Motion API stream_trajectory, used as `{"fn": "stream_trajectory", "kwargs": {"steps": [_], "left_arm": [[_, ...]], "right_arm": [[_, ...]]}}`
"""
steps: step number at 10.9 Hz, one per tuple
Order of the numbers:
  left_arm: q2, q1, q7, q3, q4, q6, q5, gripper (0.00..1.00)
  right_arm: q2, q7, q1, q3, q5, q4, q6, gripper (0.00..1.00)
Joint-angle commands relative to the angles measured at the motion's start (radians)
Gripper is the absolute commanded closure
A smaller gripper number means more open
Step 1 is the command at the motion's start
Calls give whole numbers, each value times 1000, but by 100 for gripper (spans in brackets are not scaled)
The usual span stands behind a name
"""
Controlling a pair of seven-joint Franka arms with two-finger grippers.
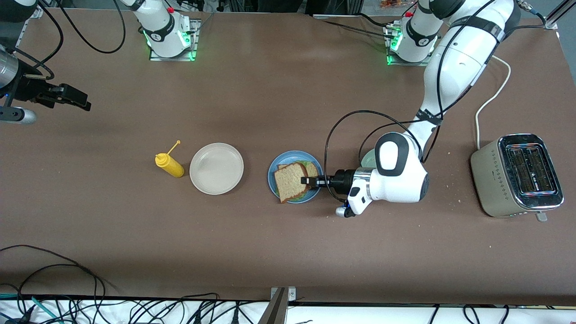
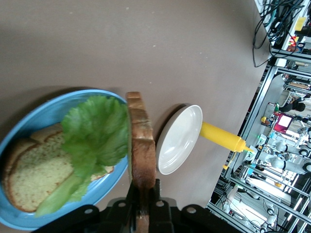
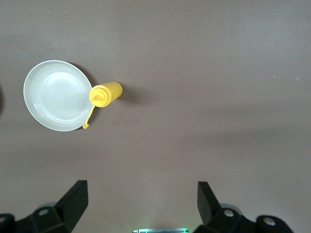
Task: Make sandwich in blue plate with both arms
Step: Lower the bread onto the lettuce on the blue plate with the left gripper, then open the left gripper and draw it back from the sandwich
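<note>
The blue plate (image 1: 272,173) sits mid-table. On it lie a brown bread slice (image 2: 34,174) and a crinkled green lettuce leaf (image 2: 95,136) on top of that slice. My left gripper (image 1: 308,181) is shut on the edge of a second bread slice (image 1: 290,181), holding it just over the plate and the lettuce. In the left wrist view the held slice (image 2: 141,141) shows edge-on, clamped between the fingers of the left gripper (image 2: 144,194). My right gripper (image 1: 83,104) waits open and empty over the right arm's end of the table; it also shows in the right wrist view (image 3: 141,191).
A beige plate (image 1: 216,168) and a yellow mustard bottle (image 1: 169,165) stand beside the blue plate toward the right arm's end. A pale green plate (image 1: 369,157) is mostly hidden under my left arm. A toaster (image 1: 517,175) stands at the left arm's end.
</note>
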Motion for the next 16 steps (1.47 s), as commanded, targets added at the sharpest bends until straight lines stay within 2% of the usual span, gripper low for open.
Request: {"fn": "stream_trajectory", "kwargs": {"steps": [1,3,7,11,12,13,16], "left_arm": [[11,14,33,-1,-19,8,-22,51],[8,30,36,-1,-31,5,-21,0],[-3,75,38,1,-45,-3,-18,0],[-26,148,35,1,-50,-58,60,0],[-56,168,33,1,-50,-78,123,0],[-97,185,30,1,-47,-104,233,0],[-231,225,32,-2,-30,-188,671,0]], "right_arm": [[16,-3,-5,11,6,34,-20,0],[10,12,-7,10,3,34,-9,0],[10,11,-8,7,-7,33,9,0],[8,17,-10,5,-25,34,8,0],[8,17,-10,2,-21,33,3,0],[8,17,-10,-1,-19,34,6,0],[6,14,-10,1,-31,34,9,0]]}}
